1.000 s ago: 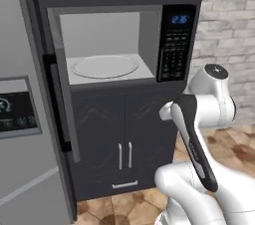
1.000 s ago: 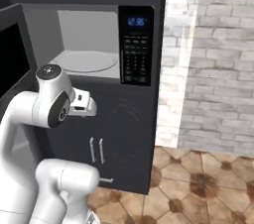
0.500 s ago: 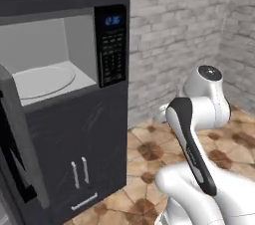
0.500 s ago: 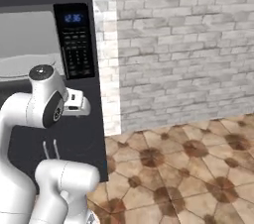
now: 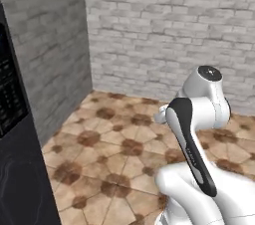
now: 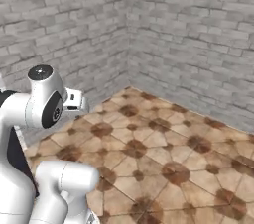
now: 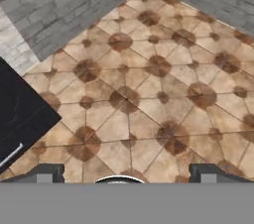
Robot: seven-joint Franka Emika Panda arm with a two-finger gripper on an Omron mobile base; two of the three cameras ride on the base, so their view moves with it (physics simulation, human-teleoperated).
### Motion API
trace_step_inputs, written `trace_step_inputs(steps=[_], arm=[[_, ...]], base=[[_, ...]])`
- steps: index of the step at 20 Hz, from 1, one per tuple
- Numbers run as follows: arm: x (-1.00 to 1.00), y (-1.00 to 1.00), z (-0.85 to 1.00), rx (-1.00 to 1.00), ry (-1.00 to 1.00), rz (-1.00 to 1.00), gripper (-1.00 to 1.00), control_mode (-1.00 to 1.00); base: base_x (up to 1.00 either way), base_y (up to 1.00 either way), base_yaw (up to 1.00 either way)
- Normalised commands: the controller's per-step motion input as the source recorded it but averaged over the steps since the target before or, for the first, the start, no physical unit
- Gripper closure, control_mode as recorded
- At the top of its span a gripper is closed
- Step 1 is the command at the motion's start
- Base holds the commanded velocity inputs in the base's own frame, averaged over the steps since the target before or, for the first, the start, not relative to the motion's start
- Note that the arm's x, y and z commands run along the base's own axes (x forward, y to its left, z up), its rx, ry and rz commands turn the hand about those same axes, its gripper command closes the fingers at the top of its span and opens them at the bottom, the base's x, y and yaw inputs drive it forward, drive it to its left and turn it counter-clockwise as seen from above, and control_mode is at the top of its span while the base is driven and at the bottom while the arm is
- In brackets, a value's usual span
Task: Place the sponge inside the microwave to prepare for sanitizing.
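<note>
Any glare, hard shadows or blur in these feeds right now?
Left base view: flat, even light on the brick wall, no glare. Right base view: tiled floor soft, slightly blurred, no cast shadows. Hand view: tiles coarse, dark cabinet nearly featureless.

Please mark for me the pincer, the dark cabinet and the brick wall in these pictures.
pincer (image 7: 126, 173), hand view, midway between its two open fingertips.
dark cabinet (image 7: 20, 119), hand view, on its black front panel.
brick wall (image 6: 198, 34), right base view, on the grey bricks right of the corner.
</note>
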Motion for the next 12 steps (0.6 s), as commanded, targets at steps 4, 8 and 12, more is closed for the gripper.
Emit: trace_step_inputs(steps=[4, 8, 12], arm=[[0.00, 0.00, 0.00, 0.00, 0.00, 0.00, -1.00, 1.00], [0.00, 0.00, 0.00, 0.00, 0.00, 0.00, -1.00, 1.00], [0.00, 0.00, 0.00, 0.00, 0.00, 0.00, -1.00, 1.00]], base=[[0.00, 0.04, -1.00], [0.00, 0.06, -1.00], [0.09, 0.12, -0.92]])
